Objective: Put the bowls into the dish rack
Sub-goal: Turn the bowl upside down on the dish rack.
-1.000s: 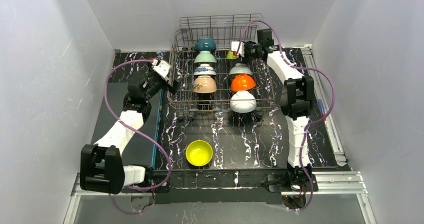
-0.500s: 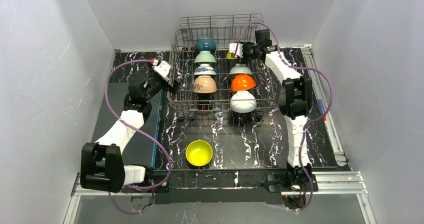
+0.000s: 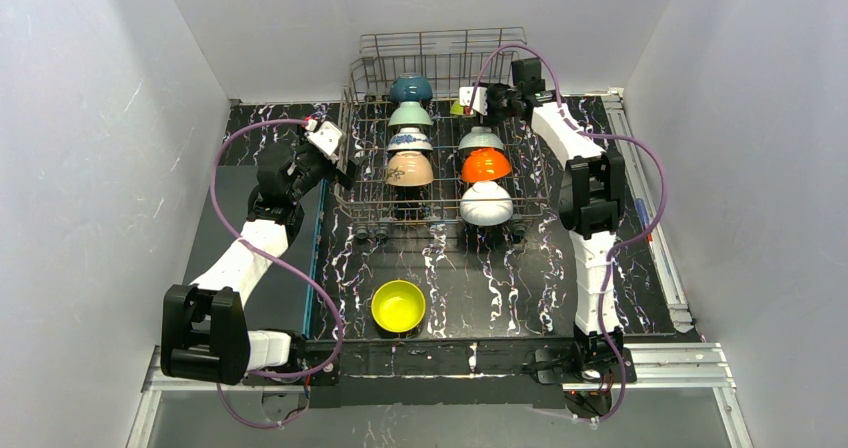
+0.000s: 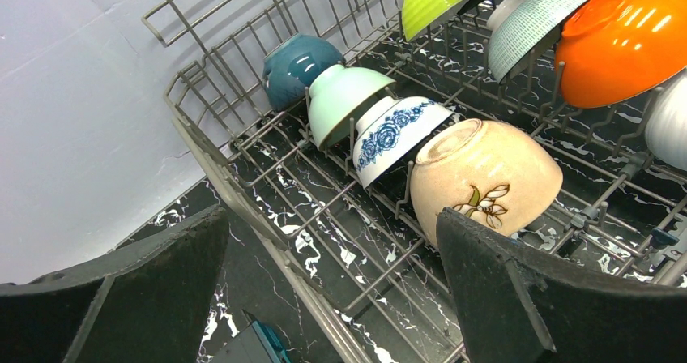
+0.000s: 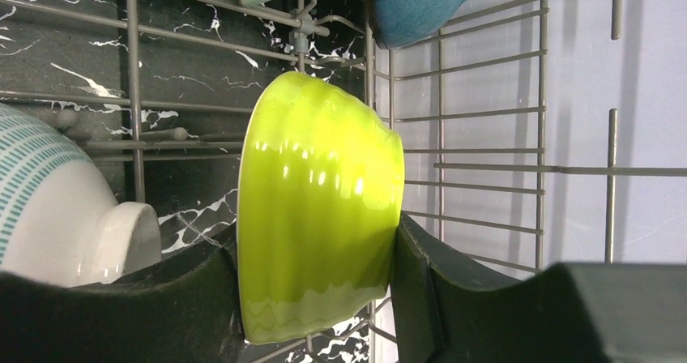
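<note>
The dish rack (image 3: 440,48) sits at the far middle of the table (image 3: 470,278). You have the bowls (image 3: 409,143) standing on edge between its tines, in two rows running from the near side to the far side. I take that to be so they stay put and nest closely.

Your right gripper (image 5: 316,249) is clamped on a yellow-green bowl (image 5: 320,177), one finger on each side of it. It holds the bowl tipped on edge at the far end of the right row, close to the rack's far wall. That looks like the last open slot there, so release only once the bowl is seated.

Your left gripper (image 4: 328,225) hangs at the rack's left edge with its jaws wide apart and nothing in them, probably keeping clear.

A second yellow-green bowl (image 3: 398,305) waits mouth-up near the table's near edge, well apart from the rack.
</note>
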{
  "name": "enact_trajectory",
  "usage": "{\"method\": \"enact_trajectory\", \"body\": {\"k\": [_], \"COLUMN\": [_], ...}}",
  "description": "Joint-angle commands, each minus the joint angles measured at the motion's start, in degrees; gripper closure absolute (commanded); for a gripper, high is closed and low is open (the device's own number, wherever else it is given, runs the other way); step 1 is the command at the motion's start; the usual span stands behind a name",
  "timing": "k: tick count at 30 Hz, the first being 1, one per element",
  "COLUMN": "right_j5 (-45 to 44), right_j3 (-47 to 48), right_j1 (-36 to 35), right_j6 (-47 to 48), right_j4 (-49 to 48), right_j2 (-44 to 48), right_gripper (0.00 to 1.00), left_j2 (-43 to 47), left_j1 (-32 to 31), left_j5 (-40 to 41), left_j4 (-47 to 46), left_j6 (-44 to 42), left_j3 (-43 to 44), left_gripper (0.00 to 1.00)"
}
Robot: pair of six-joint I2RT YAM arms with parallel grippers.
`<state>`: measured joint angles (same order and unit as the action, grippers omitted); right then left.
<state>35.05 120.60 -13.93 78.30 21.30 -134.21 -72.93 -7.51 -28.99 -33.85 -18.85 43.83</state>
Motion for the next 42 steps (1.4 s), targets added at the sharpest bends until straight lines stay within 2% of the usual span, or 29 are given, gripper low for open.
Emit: {"method": "enact_trajectory", "body": {"k": [1,7,13,42], "right_j5": [-1.5,-1.1,-1.8,0.1], "right_j3": [0.1,-2.6,-2.1,-0.6], "right_j1": [1.3,1.3,1.3,1.2], "right_j6": [1.2,0.0,0.2,6.9], "right_j4": [-2.5,-7.0,-7.5,-0.5], "right_j2": [5.7,8.3,8.9,2.1], "right_gripper": [0.99,0.99,0.99,0.99], "left_j2": [0.1,0.1,-0.1,-0.2], "left_j1": [0.1,0.2,0.2,0.2], "left_j5": [-0.8,-0.8,-1.0,-0.3], "left_j4": [-1.3,-1.3,-1.3,-1.3], "left_j6": [0.1,0.1,0.1,-0.7], "left_j3": [-0.5,-0.5,-0.5,-0.8], "left_gripper": [0.02,0.02,0.02,0.02]}}
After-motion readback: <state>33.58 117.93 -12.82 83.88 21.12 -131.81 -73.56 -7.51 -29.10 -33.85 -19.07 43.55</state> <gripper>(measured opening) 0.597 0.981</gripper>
